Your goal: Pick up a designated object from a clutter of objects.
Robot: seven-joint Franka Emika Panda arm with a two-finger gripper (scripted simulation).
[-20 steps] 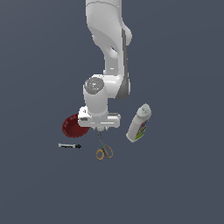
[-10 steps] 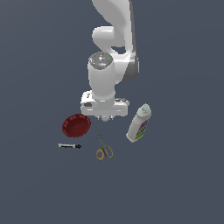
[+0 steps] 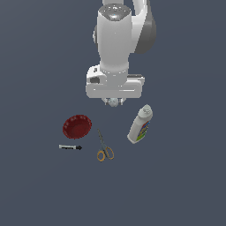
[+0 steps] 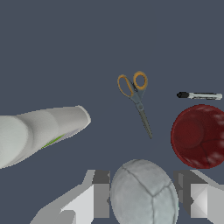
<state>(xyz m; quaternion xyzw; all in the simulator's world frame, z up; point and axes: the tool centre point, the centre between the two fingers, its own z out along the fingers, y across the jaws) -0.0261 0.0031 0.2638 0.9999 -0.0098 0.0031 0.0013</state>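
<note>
- The claw (image 3: 114,102) hangs below the white arm (image 3: 115,44) in the exterior view, well above the tabletop (image 3: 185,185), and it is clenched on the small white-grey ball (image 3: 114,102).
- In the wrist view the ball (image 4: 143,194) sits between the two fingers (image 4: 100,194), touching both; its surface shows faint seam lines.
- Seen from the ball in the exterior view, the dark red bowl (image 3: 77,126) lies toward 8 o'clock, upright, with its fluted rim showing.
- The thin black marker (image 3: 70,147) lies flat just beside the bowl, at the bowl's 6 o'clock, apart from it.
- The orange-handled scissors (image 3: 104,146) lie at about 4 o'clock from the bowl, blades pointing toward 11 o'clock, handles nearest the viewer.
- The white labelled bottle (image 3: 140,125) stands upright at about 4 o'clock from the ball, cap up, well apart from the scissors.
- In the wrist view the bottle (image 4: 39,131) looms large, while the scissors (image 4: 135,98), marker (image 4: 200,95) and bowl (image 4: 197,136) lie separate on the tabletop (image 4: 65,43).
</note>
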